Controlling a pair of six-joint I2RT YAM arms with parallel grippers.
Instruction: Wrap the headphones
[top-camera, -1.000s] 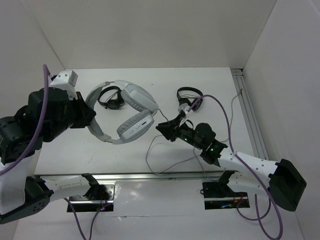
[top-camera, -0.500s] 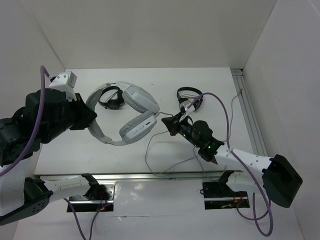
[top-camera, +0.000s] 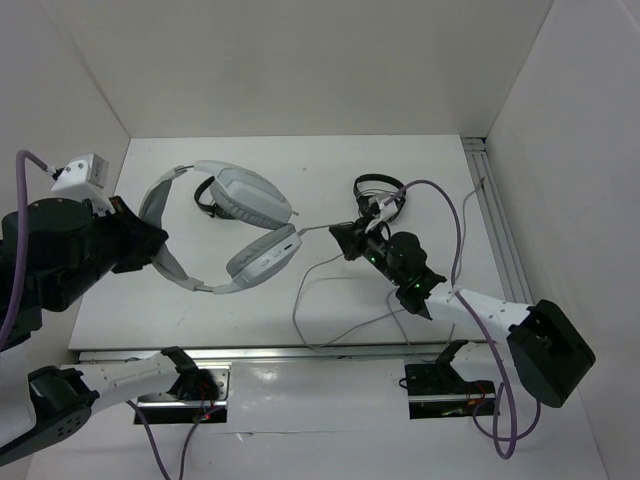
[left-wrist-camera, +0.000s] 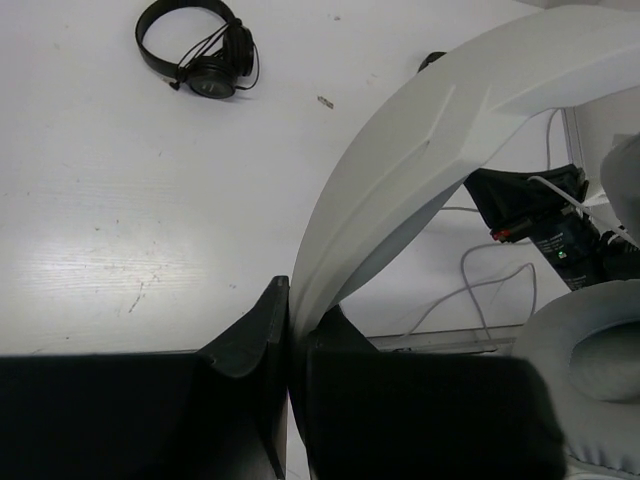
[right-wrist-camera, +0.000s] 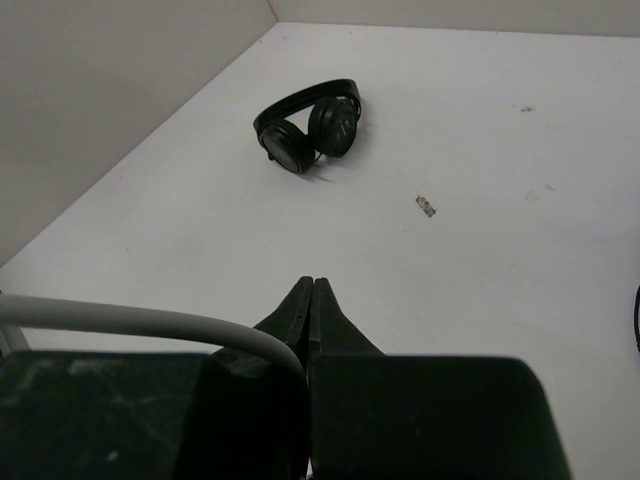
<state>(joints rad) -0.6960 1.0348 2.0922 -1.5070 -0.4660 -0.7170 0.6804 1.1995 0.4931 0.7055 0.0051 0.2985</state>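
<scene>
Left of centre in the top view, the headphones (top-camera: 250, 200) are held by their wide band, which the left gripper (top-camera: 158, 247) clamps at the lower left of its arc. Both earcups point toward the middle of the table (top-camera: 420, 160). From the lower earcup the cable (top-camera: 315, 229) runs almost straight to the right gripper (top-camera: 338, 232), whose jaws are closed on it. Past that grip the slack drops in a loose loop toward the lower edge of the table. One pair of black headphones (top-camera: 380, 193) lies just beyond the right gripper. A second black pair (top-camera: 207, 195) shows partly behind the upper white earcup.

Low in the left wrist view, the two dark fingers pinch the white band (left-wrist-camera: 430, 150) firmly, with no gap showing. An earcup pad fills the lower right corner.

At the bottom of the right wrist view, the fingertips meet in a closed point, and the grey cable (right-wrist-camera: 150, 322) curves in from the left edge to them. Black headphones (right-wrist-camera: 310, 125) lie up-frame, well apart.

The step in hand looks like leading the cable around the headphones. To do it well, the left arm should hold the band steady as an anchor. The right arm should carry the cable round it under light tension only, so the cable is not strained where it meets the earcup. It should steer clear of the nearby black pair so the trailing loop does not snag.
</scene>
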